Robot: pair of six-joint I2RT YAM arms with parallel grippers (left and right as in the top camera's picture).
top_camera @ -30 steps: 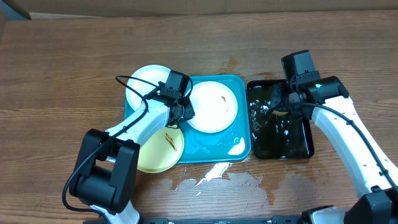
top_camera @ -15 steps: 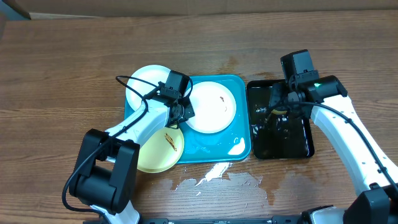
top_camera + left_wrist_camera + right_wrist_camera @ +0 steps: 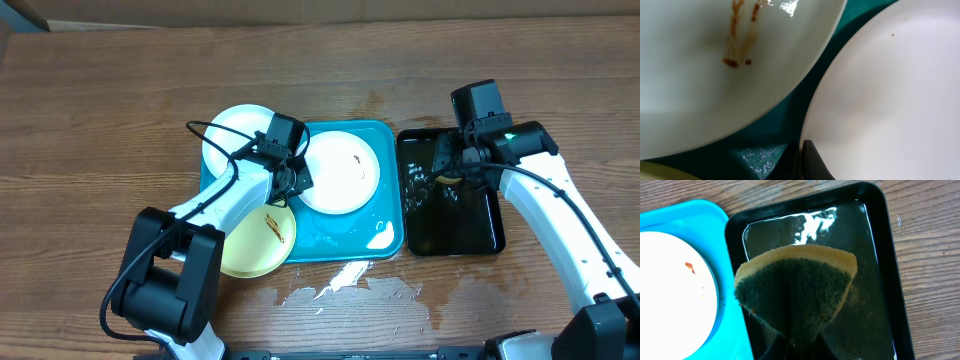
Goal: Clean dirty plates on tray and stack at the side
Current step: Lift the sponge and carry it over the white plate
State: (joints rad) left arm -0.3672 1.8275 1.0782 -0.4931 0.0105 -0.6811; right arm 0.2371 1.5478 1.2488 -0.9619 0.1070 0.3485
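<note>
Centre white plate (image 3: 340, 172), on the turquoise tray (image 3: 330, 242): left gripper (image 3: 293, 180) has its jaws closed narrow on the plate's left rim. The left wrist view shows two dark fingertips, one on each side of that rim. An edge grip probably steadies or tips the plate for wiping.

Right gripper (image 3: 800, 342): jaws are clamped on a sponge (image 3: 795, 290) pinched into a wedge, yellow body with the green scouring face toward the camera. It hangs at the wet black tray (image 3: 867, 310), right of centre in the overhead frame. It is not touching the water. Presumably it is there for wetting before a scrub.

Outward:
- second white plate (image 3: 232, 135), upper left, overhangs the tray's corner and shows brown streaks (image 3: 737, 50).
- yellow-green plate (image 3: 250, 245), lower left, sits partly off the tray edge and carries a brown smear.
- water shines in the tray's lower right corner, with more on the wood table (image 3: 100, 120) below.

Status: nothing stacked, and all three plates look dirty.
</note>
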